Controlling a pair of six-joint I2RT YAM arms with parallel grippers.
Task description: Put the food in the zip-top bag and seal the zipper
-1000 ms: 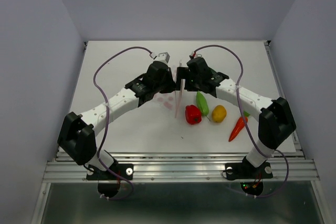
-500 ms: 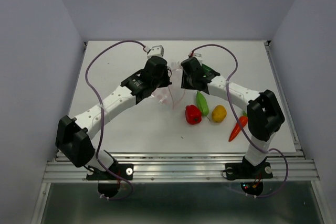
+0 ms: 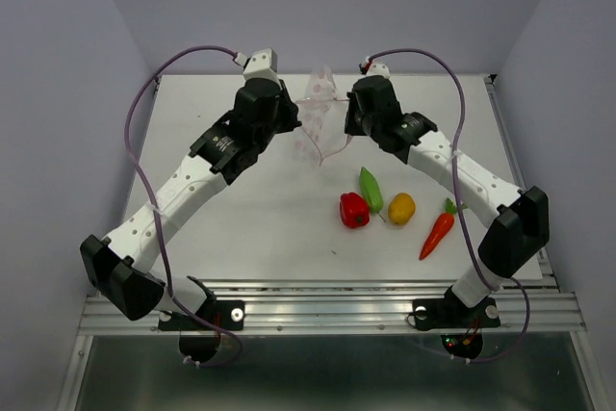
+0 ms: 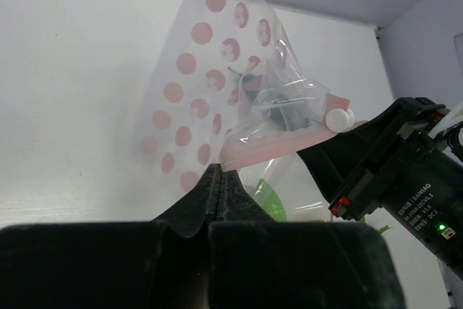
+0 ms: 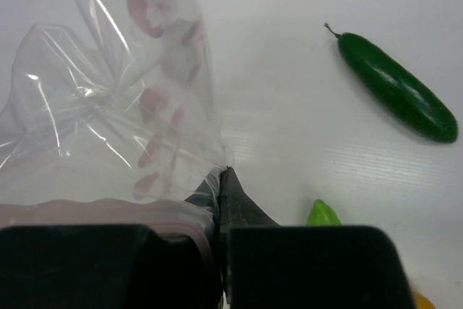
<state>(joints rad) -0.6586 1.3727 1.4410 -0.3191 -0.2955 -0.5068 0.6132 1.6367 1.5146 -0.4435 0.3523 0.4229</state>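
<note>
Zip-top bag (image 3: 316,137) has risen, pinched by both end effectors (image 4: 215,179) (image 5: 223,179)

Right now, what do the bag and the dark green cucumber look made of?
The bag: thin clear plastic film, glossy; it crinkles and the table shows through. The cucumber: probably hard moulded plastic; smooth skin with a sheen.
</note>
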